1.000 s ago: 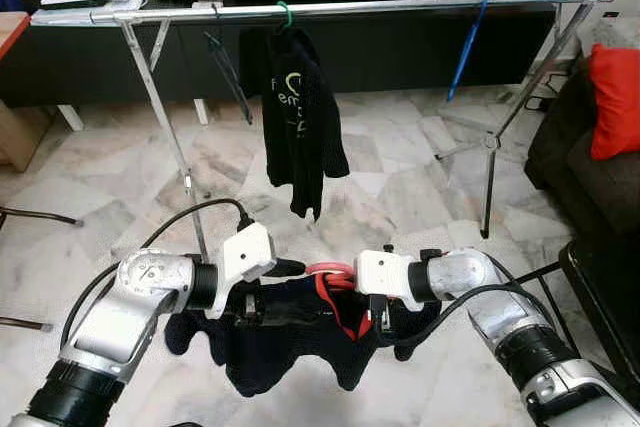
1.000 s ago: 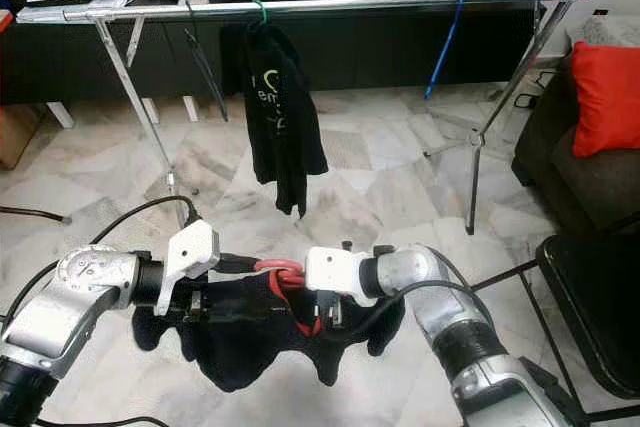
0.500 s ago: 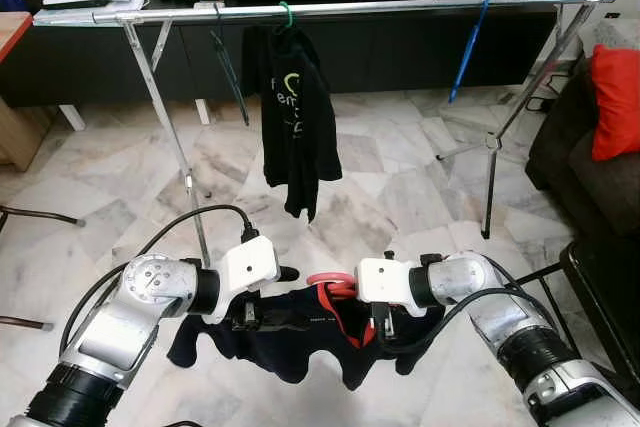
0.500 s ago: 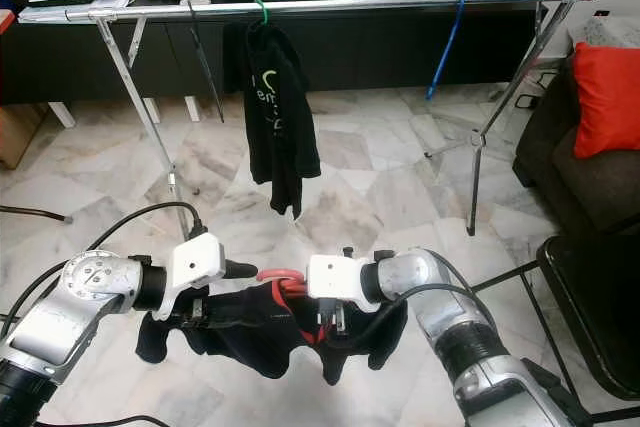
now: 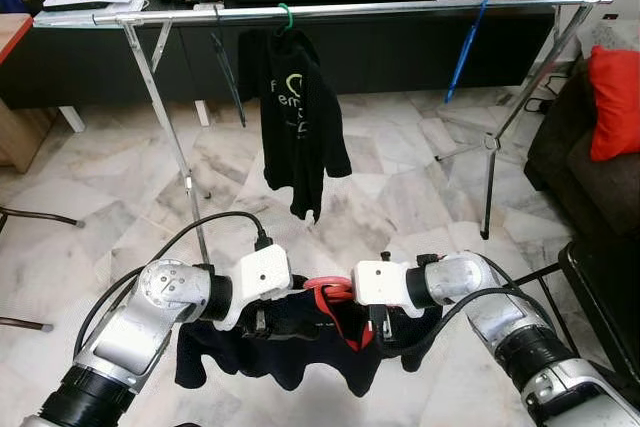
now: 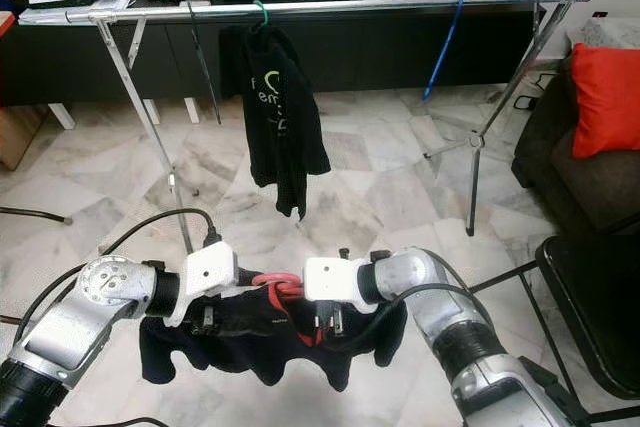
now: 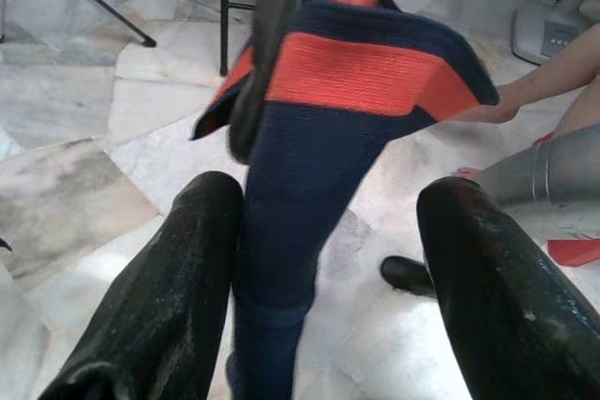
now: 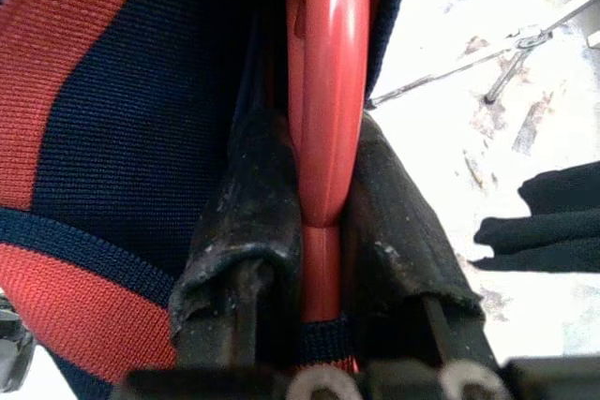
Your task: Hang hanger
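Red hanger (image 5: 330, 289), carrying a navy garment with red stripes (image 5: 280, 342), is held low above the marble floor (image 5: 400, 187), in front of the silver clothes rail (image 5: 330, 9). On the left, the left claw (image 7: 323, 269) has its fingers spread apart on either side of the garment's fabric. To the right, the right claw (image 8: 323, 231) is clenched on the hanger's red bar. A black shirt (image 5: 300, 127) hangs on the rail beyond.
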Controlling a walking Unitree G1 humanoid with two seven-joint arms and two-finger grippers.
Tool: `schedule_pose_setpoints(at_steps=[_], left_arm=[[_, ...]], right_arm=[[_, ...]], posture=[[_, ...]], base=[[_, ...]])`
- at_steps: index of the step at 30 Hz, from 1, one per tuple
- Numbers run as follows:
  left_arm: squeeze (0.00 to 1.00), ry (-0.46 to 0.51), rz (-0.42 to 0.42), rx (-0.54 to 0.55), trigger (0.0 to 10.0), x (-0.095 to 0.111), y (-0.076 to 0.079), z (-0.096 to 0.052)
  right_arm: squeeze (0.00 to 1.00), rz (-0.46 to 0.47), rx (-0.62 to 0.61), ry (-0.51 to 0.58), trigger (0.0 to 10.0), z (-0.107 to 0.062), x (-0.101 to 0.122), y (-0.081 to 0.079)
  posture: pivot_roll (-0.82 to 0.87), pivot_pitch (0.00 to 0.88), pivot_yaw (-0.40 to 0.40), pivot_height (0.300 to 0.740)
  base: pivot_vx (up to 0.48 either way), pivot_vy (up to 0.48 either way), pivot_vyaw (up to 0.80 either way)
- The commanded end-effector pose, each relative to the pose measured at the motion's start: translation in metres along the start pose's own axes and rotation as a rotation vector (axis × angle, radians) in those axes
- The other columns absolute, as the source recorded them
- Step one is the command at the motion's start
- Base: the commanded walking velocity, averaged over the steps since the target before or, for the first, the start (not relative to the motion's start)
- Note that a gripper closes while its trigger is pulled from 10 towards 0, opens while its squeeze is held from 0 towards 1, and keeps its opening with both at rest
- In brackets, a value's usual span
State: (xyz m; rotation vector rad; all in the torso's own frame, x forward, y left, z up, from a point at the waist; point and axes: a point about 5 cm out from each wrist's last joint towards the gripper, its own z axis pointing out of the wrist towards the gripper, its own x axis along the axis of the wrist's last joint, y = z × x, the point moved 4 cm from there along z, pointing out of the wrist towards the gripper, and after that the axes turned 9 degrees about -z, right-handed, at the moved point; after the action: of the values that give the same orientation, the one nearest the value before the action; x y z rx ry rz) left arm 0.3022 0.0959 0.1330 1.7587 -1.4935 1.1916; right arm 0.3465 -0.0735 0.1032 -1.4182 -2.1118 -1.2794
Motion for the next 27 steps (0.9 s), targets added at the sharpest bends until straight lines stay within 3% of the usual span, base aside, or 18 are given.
schedule_pose_setpoints(at_steps=[1,12,13,14,27], left_arm=[[0.00,-0.012,-0.001,-0.019,10.0,-0.003,0.006,0.006],[0.00,-0.022,-0.001,0.003,10.0,-0.005,0.004,0.011],[0.00,-0.020,-0.007,0.006,7.7,-0.005,0.004,0.011],[0.00,-0.018,-0.009,0.012,0.0,-0.005,0.003,0.012],[0.00,-0.023,-0.004,0.014,0.0,-0.004,0.003,0.011]], right_arm=[[0.00,-0.054,-0.035,0.048,10.0,-0.002,0.016,0.013],[0.00,-0.059,-0.041,0.079,10.0,-0.001,0.023,0.016],[0.00,-0.060,-0.043,0.078,10.0,-0.002,0.023,0.017],[0.00,-0.060,-0.044,0.079,10.0,-0.002,0.024,0.017],[0.00,-0.059,-0.057,0.094,10.0,-0.003,0.028,0.022]], posture=[[0.00,0.133,-0.026,0.740],[0.00,0.142,-0.027,0.740],[-0.01,0.148,-0.027,0.740],[-0.01,0.148,-0.027,0.740],[-0.01,0.170,-0.029,0.740]], base=[[0.000,0.000,0.00],[0.000,0.000,0.00],[0.000,0.000,0.00],[0.000,0.000,0.00],[0.000,0.000,0.00]])
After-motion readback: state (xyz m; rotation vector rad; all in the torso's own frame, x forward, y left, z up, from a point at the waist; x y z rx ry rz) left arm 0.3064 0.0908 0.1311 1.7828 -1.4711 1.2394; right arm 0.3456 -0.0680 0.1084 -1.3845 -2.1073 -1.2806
